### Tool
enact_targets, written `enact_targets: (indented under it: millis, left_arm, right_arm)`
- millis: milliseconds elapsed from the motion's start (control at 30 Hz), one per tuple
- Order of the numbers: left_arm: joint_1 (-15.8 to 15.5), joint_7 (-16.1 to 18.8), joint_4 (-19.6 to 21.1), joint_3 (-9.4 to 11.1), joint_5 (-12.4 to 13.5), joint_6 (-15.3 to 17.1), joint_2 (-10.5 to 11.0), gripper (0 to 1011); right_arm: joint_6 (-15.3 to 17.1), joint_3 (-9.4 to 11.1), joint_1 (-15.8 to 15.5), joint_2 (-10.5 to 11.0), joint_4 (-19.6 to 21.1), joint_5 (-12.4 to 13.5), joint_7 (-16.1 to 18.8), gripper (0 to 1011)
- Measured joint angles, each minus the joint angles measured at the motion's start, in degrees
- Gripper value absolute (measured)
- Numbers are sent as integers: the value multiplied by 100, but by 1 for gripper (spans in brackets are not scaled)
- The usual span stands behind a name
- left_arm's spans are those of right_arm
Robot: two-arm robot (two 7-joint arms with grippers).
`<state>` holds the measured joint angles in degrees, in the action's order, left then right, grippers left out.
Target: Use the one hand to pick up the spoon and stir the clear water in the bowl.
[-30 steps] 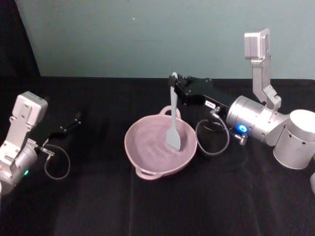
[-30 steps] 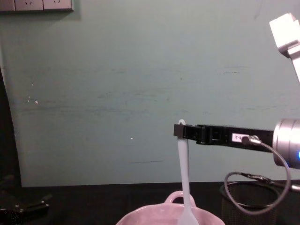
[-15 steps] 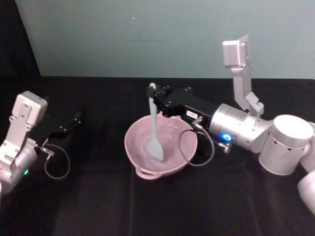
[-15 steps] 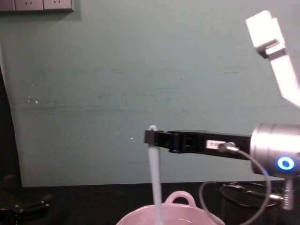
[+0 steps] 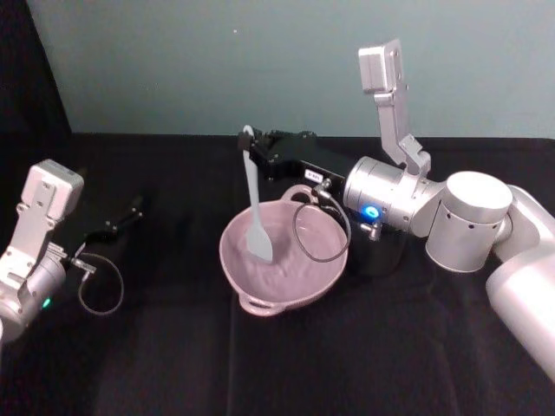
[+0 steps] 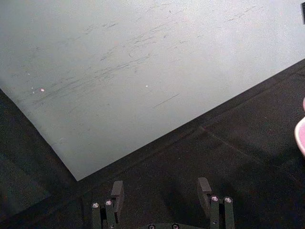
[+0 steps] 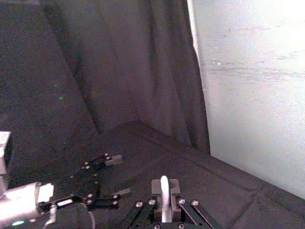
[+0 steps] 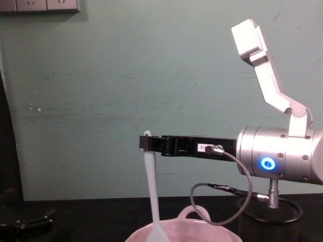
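Stirring under way: the right gripper (image 5: 251, 141), reaching in over the far rim of the pink bowl (image 5: 232, 260), is clenched on the top of the white spoon (image 5: 253, 204). The spoon hangs almost upright, its flat head dipped into the clear water (image 5: 299, 264) toward the bowl's left side. The pick-up is plainly done. Judging by the spoon's place in the liquid, the stir is in progress, and what seems left is more sweeps round the bowl. The left gripper (image 5: 128, 214), fingers apart and holding nothing, is parked low over the table well to the left of the bowl. The bowl sits on a table (image 5: 173, 355) draped in black cloth, with a black mesh cup (image 8: 257, 227) just to its right. Behind the bowl rises a scuffed pale green wall (image 5: 173, 61) bearing wall sockets (image 8: 45, 5). A dark curtain (image 7: 119, 62) hangs off to the bowl's left.
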<state>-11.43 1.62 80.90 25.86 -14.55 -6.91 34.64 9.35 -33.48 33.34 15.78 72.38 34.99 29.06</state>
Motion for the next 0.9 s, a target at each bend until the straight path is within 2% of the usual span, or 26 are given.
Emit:
enact_targets:
  millis: [200, 367, 633, 733, 900]
  left_arm:
    - [0, 0, 0, 0, 0, 0, 0, 1011]
    - [0, 0, 0, 0, 0, 0, 0, 1011]
    - [0, 0, 0, 0, 0, 0, 0, 1011]
    - [0, 0, 0, 0, 0, 0, 0, 1011]
    - [0, 0, 0, 0, 0, 0, 0, 1011]
  right_arm:
    - [-43, 49, 164, -51, -308, -60, 8, 109]
    - [-63, 167, 122, 51, -302, -75, -59, 109]
    - [-35, 415, -181, 344, 102, -56, -208, 109]
    - [6, 503, -366, 493, 367, -32, -282, 109]
    - [77, 561, -604, 663, 740, -18, -336, 109]
